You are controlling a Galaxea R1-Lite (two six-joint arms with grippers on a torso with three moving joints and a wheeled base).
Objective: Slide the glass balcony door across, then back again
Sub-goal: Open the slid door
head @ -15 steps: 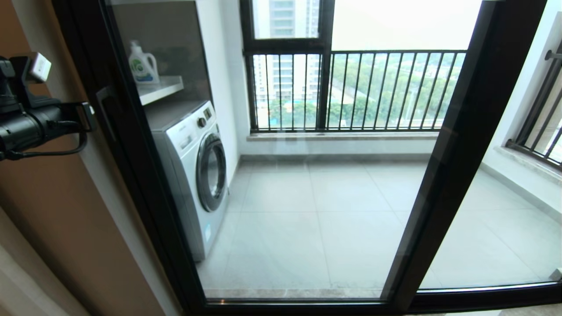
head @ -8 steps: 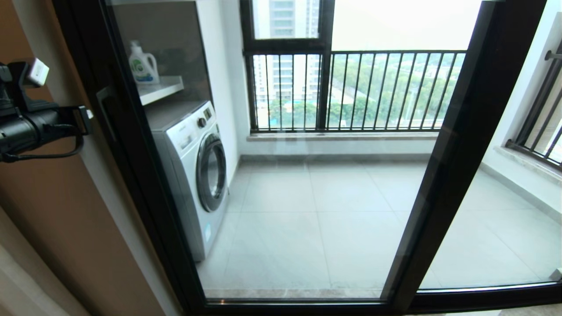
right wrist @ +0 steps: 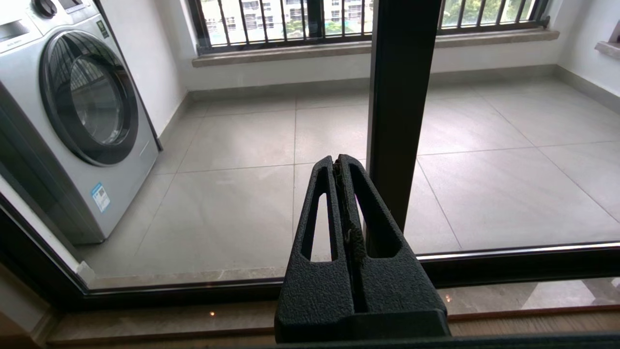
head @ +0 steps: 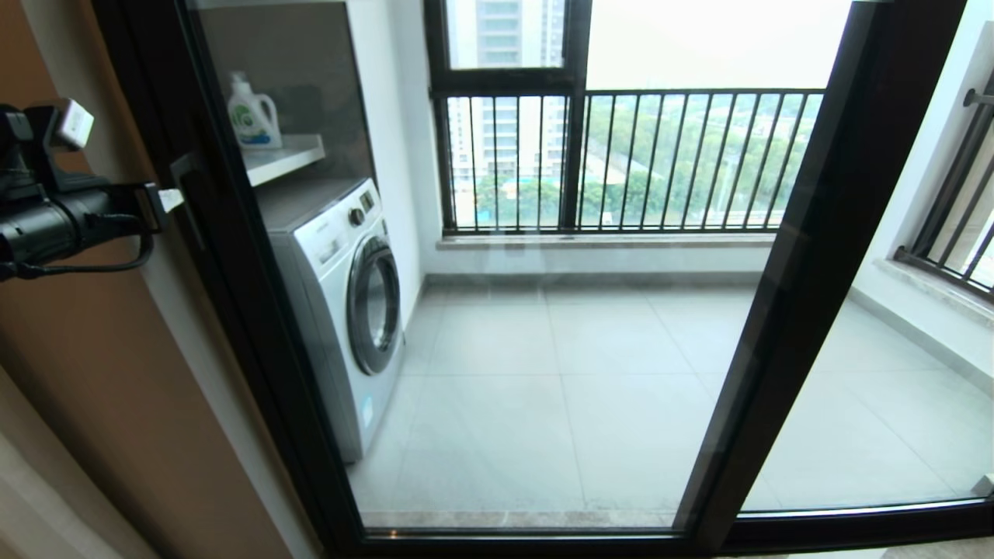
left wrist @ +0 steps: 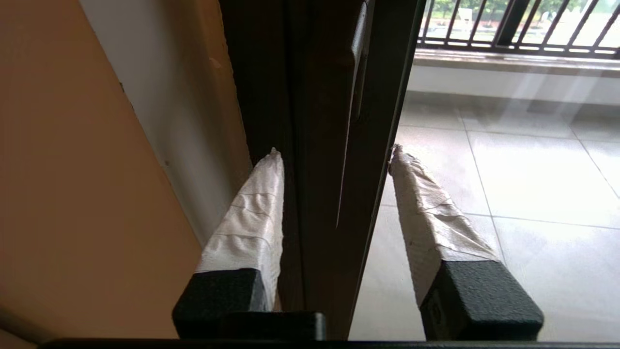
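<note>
Since half a second ago, left gripper has edged right toward the small black bar handle at upper left of head view; tall black-framed clear glass balcony door unchanged, filling frame centre. Tape-wrapped fingers spread wide, straddling the door's upright, touching nothing. Right gripper pressed closed, empty, low before the glass. White washing machine behind glass; white detergent bottle on shelf above.
</note>
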